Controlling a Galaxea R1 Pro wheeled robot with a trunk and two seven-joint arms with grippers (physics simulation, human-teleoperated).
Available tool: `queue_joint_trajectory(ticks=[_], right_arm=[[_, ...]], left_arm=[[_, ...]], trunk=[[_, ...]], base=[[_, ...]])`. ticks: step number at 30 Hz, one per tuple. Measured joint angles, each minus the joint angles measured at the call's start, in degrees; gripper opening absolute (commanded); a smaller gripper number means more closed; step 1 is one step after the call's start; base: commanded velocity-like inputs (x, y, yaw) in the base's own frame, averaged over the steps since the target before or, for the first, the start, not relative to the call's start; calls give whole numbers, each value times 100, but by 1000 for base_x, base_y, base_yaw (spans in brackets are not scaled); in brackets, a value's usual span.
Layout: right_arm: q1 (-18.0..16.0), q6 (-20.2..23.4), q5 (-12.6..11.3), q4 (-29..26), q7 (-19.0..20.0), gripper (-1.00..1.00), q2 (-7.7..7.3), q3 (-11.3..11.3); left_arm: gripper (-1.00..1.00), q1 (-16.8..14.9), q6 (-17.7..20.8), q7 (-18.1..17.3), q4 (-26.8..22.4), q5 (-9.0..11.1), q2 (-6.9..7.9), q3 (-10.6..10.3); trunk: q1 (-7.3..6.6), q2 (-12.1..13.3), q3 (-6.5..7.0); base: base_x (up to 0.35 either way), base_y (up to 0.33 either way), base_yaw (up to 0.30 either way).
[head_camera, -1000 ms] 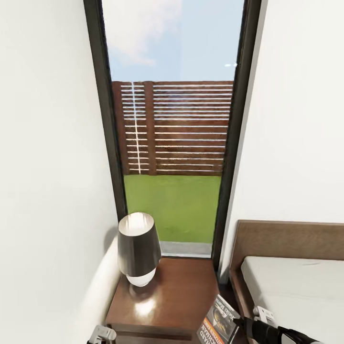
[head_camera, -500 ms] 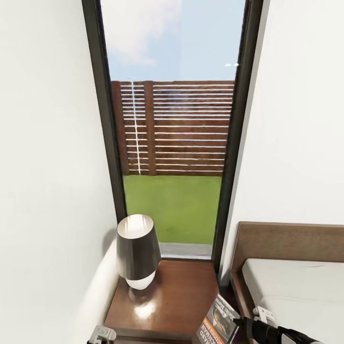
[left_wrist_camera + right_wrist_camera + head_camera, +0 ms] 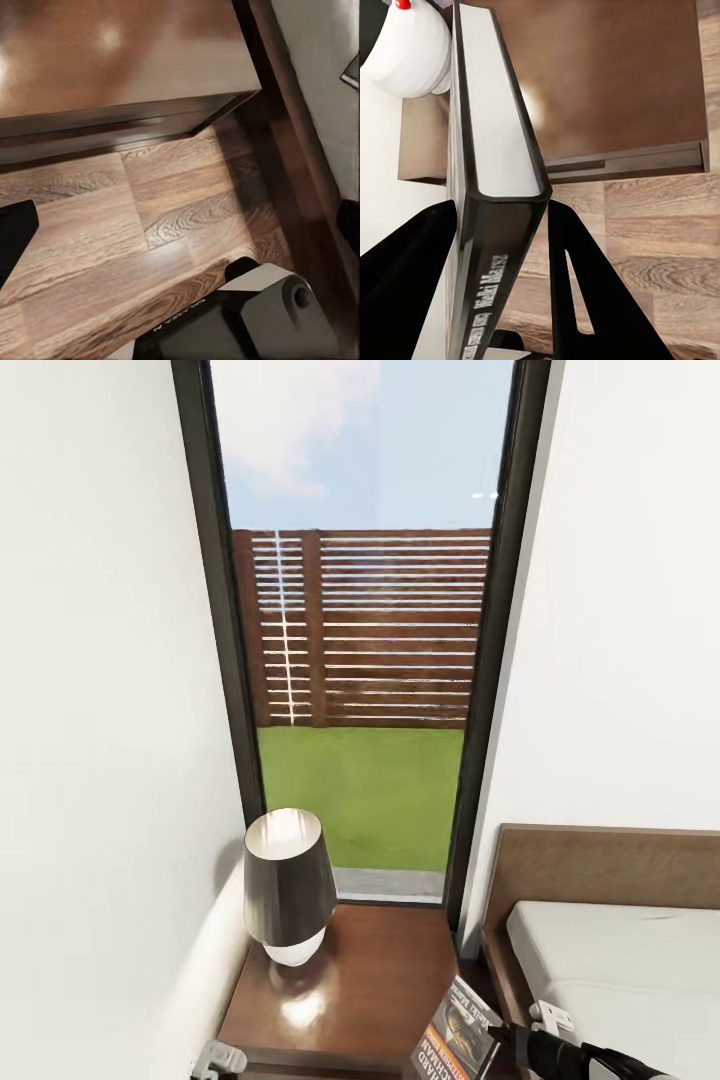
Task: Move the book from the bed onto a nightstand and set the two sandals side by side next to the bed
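- My right gripper [image 3: 502, 262] is clamped on the book [image 3: 491, 150], one dark finger each side.
- My right arm [image 3: 575, 1055] reaches in low.
- My left gripper is open and empty.

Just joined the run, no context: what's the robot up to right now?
The right gripper is shut on the thin dark-covered paperback book, holding it tilted at the near right corner of the glossy reddish-brown wooden nightstand; it is not set down yet. A dark-shaded lamp with a white base stands on the nightstand's left side. The dark-framed bed with a pale grey mattress is to the right. The left gripper sits low in front of the nightstand, above the wood-plank floor.
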Motion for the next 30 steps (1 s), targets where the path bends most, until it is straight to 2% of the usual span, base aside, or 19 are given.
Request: queue_joint_trajectory(ticks=[2, 6, 7, 9, 10, 13, 14, 18, 22, 25, 27, 28, 29, 30], right_arm=[[0, 0, 0, 2, 9, -100, 0, 1], [0, 0, -3, 3, 9, -100, 0, 1], [0, 0, -5, 3, 11, -100, 0, 1], [0, 0, -5, 4, 13, -100, 0, 2], [0, 0, -4, 4, 14, -100, 0, 0], [0, -1, -6, 4, 14, -100, 0, 1], [0, -1, -8, 4, 14, -100, 0, 2], [0, 1, -7, -1, 30, -100, 0, 0], [0, 53, -15, -27, 65, -100, -11, -21], [-2, 173, -36, -183, 125, -100, -225, -92], [-12, 494, -38, -452, 277, -100, -333, -161], [-13, 858, -24, -709, 369, -100, -378, -95], [-14, 1337, -37, -1027, 436, -100, -410, -114], [-14, 2337, -36, -1670, 507, -100, -439, -48]], left_arm=[[100, -23, 27, -464, -43, 12, -3, 4], [100, -87, 240, -1018, -234, 60, -21, 13], [100, -130, 403, -1161, -348, 136, -72, 16], [100, -230, 778, -1344, -706, 419, -253, 18], [100, -249, 874, -1373, -829, 511, -307, 14], [100, -298, 1337, -1460, -1527, 963, -664, 13], [100, -312, 1572, -1479, -1863, 1085, -885, 11], [100, -326, 1762, -1482, -2137, 1160, -1213, 1], [100, -326, 1773, -1482, -2172, 1173, -1239, -1], [100, -325, 1768, -1476, -2178, 1176, -1247, -3], [100, -326, 1767, -1474, -2178, 1176, -1247, -3], [100, -326, 1766, -1474, -2178, 1177, -1245, -4], [100, -325, 1766, -1473, -2178, 1176, -1243, -5], [100, -326, 1763, -1469, -2177, 1176, -1240, -1]], trunk=[[0, 0, 0], [0, 0, 0], [0, 0, 1], [0, 0, 1], [0, 0, 0], [0, 0, 1], [0, 0, 1], [0, 0, 0], [0, 1, 0], [0, 0, 0], [0, 0, 1], [0, 0, 1], [0, 0, 1], [0, 1, 1]], base=[[0, 0, 0], [0, 0, 0], [0, 0, 0], [0, 0, 0], [0, 0, 0], [0, 0, 0], [0, 0, 0], [0, 0, 0], [0, 0, 0], [0, 0, 0], [0, 0, 0], [0, 0, 0], [0, 0, 0], [0, 0, 0]])
